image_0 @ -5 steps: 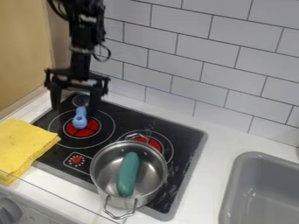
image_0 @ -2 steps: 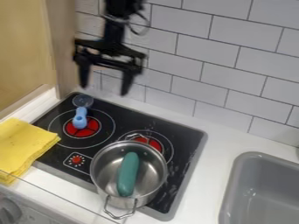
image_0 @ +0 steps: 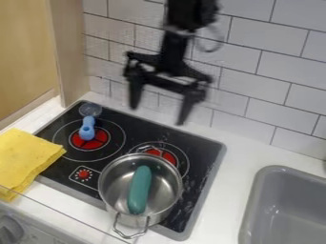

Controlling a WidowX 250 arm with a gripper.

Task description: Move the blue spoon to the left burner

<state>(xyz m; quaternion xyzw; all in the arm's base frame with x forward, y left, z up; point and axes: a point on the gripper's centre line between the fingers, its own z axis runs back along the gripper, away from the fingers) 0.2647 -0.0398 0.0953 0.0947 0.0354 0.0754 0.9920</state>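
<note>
The gripper (image_0: 157, 114) hangs open above the back edge of the stove, in front of the tiled wall, with nothing between its fingers. Below it and to the left lies the blue spoon (image_0: 88, 128), its handle end over the red centre of the left burner (image_0: 98, 138). The spoon's round bowl end points toward the back left corner of the stove. Gripper and spoon are well apart.
A metal pot (image_0: 170, 190) with a green oblong object (image_0: 139, 189) inside stands on the stove's front right part, partly over the right burner. A yellow cloth (image_0: 25, 159) lies at the left, a grey sink (image_0: 286, 209) at the right.
The gripper has risen from beside the spoon and moved right, away from the left burner. Spoon, pot and cloth have stayed where they were.
</note>
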